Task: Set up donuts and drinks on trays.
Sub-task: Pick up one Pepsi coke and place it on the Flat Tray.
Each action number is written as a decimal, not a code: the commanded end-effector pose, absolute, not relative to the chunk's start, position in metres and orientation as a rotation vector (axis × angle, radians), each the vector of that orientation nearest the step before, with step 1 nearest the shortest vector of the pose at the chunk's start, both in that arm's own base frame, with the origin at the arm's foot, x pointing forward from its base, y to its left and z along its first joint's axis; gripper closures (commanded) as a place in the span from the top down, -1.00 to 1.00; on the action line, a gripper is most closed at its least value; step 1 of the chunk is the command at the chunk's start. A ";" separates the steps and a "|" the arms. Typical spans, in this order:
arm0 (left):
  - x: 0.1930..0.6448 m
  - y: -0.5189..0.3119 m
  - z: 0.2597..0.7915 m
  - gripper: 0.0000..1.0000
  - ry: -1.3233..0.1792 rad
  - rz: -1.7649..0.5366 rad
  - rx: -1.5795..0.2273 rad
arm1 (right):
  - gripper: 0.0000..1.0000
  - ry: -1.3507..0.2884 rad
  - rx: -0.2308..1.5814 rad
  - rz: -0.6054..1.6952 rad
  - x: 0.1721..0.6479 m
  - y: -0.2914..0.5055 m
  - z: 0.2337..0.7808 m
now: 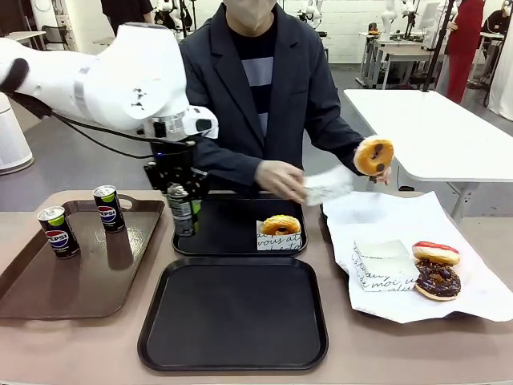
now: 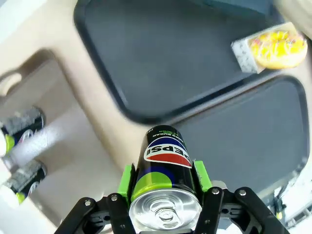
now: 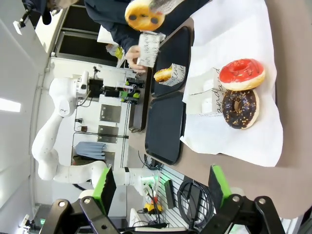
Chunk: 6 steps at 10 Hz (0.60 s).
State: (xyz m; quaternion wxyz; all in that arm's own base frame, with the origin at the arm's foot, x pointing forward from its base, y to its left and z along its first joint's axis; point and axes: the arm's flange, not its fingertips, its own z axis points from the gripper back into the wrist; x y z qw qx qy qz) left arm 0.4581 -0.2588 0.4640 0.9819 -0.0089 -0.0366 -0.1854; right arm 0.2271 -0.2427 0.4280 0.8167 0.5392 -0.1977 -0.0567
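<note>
A: Far left?
B: Two Pepsi cans (image 1: 58, 231) are standing on the brown tray (image 1: 80, 281). Left end effector (image 2: 165, 178) is pinching a third can (image 1: 183, 210) upright at the far black tray's (image 1: 228, 224) left rim.
A: Middle?
B: Sleeved donut (image 1: 280, 226) is lying on that tray's right side, near black tray (image 1: 232, 313) sitting in front. Person's hand (image 1: 279, 178) is gripping a paper sleeve (image 1: 329, 186); further right the person is holding up a golden donut (image 1: 374, 156).
A: Right?
B: Red-iced donut (image 1: 435, 253) and chocolate donut (image 1: 438, 281) are lying on white paper (image 1: 377, 212). Right end effector (image 3: 163, 187) is hanging spread, gripping nothing.
</note>
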 end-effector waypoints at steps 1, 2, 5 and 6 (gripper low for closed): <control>0.383 -0.179 0.507 0.16 -0.055 -0.401 -0.060 | 1.00 -0.443 1.164 -0.107 0.228 -0.244 0.428; 0.358 -0.150 0.517 0.16 -0.063 -0.399 -0.087 | 1.00 -0.443 1.164 -0.107 0.228 -0.244 0.428; 0.347 -0.128 0.518 0.16 -0.074 -0.354 -0.110 | 1.00 -0.443 1.164 -0.107 0.228 -0.244 0.428; 0.350 -0.130 0.517 0.16 -0.085 -0.338 -0.089 | 1.00 -0.443 1.164 -0.107 0.228 -0.244 0.428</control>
